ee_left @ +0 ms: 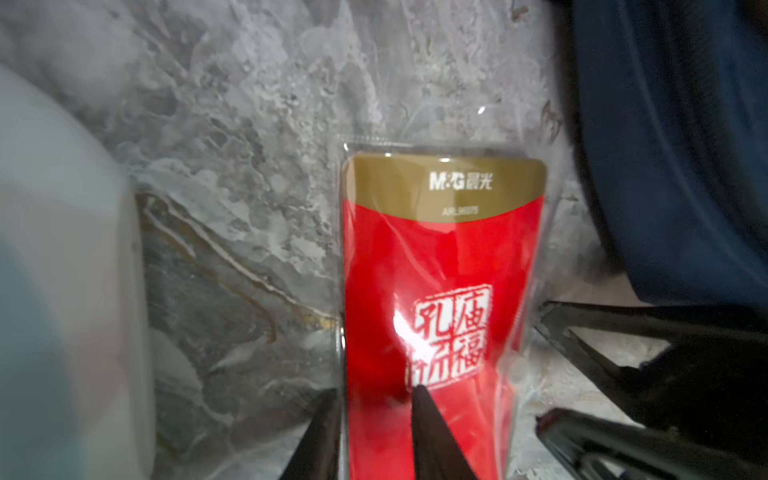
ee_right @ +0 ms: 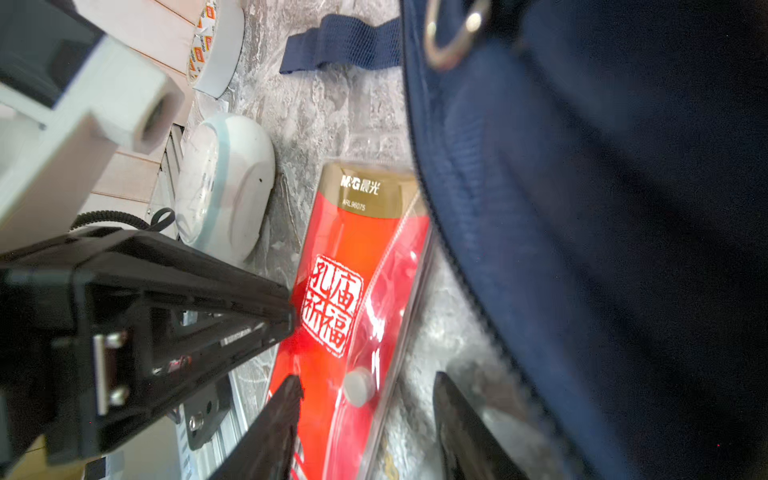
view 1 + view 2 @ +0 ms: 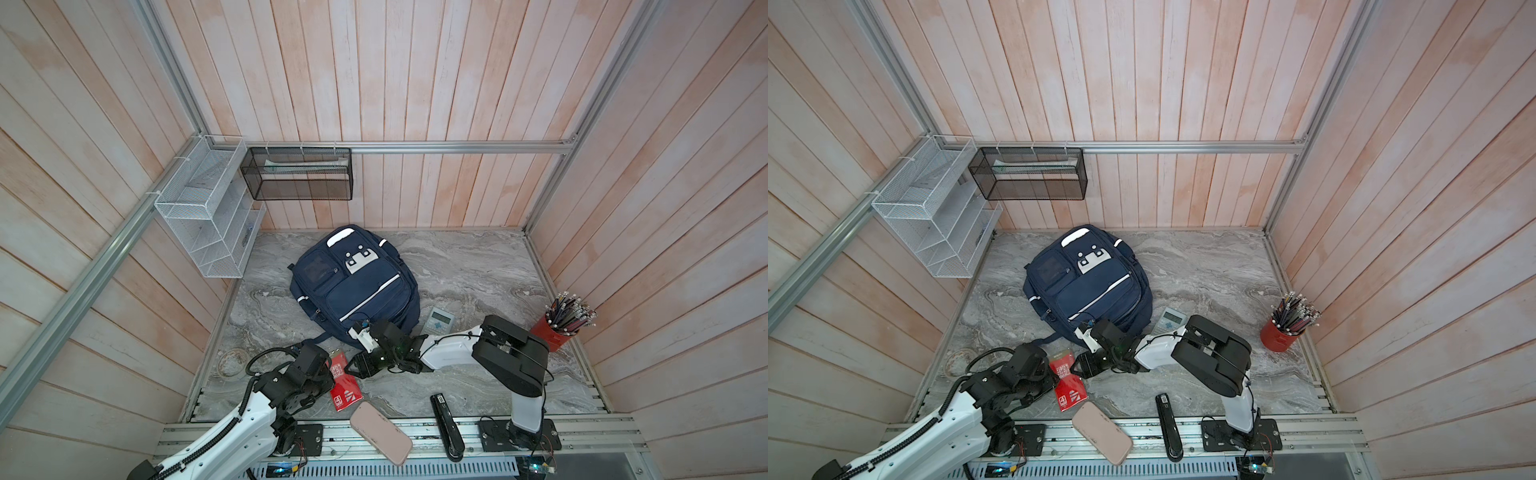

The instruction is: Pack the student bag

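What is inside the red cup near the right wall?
The red cup holds a bunch of pencils, standing with their ends fanning out above the rim. Their lower parts and the cup's bottom are hidden by its wall, so anything else inside cannot be seen.

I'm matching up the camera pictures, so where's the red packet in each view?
In a top view: red packet low, left of middle.
In a top view: red packet likewise.
Left wrist: red packet middle, lower half.
Right wrist: red packet middle.
Shared landmark: navy backpack.
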You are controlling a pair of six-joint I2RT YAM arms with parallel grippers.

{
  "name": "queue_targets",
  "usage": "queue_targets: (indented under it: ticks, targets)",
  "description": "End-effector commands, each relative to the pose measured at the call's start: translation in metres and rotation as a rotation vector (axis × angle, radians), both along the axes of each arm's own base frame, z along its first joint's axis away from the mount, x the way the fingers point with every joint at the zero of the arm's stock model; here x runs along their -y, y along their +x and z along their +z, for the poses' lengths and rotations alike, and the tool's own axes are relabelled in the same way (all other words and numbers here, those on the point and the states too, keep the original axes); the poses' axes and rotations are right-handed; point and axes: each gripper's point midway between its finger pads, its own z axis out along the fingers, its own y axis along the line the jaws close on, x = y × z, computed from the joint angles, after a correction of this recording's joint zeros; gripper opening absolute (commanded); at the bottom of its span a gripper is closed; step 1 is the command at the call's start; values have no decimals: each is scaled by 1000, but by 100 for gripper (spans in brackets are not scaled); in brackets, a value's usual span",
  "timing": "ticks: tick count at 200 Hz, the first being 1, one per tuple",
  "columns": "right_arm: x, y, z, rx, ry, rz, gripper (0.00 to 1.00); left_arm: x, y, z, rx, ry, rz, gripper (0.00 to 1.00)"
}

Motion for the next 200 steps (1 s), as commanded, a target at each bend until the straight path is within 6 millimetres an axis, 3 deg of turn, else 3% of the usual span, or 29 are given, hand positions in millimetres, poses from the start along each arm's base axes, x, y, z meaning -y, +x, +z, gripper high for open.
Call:
queue_targets:
  ticks: [1,30,91,116,134,152,166,184,200]
  targets:
    - [16,-8,-40,-89,-121,-24,52,3,5,-6,-8,6,-12,27]
    - [8,-12,-35,-114,-79,9,47,4,6,-8,-32,28,-23,26]
    - [-10,-29,1,-157,157,137,30,8,1,-18,-10,-64,1,16]
    - [-8,-17,-21,-126,33,87,32,9,3,-17,-2,-69,5,16]
    - [-6,-10,-25,-87,-12,71,20,8,4,-16,-1,-60,4,16]
    - [-7,-9,-17,-54,-8,78,7,9,7,-12,14,-64,1,16]
    - [-14,-13,-10,-33,5,111,9,9,9,-10,29,-68,2,16]
    - [-22,-18,-7,-36,20,147,27,9,9,-10,31,-73,2,14]
    - [-25,-19,-14,-67,28,153,30,8,8,-12,23,-68,1,13]
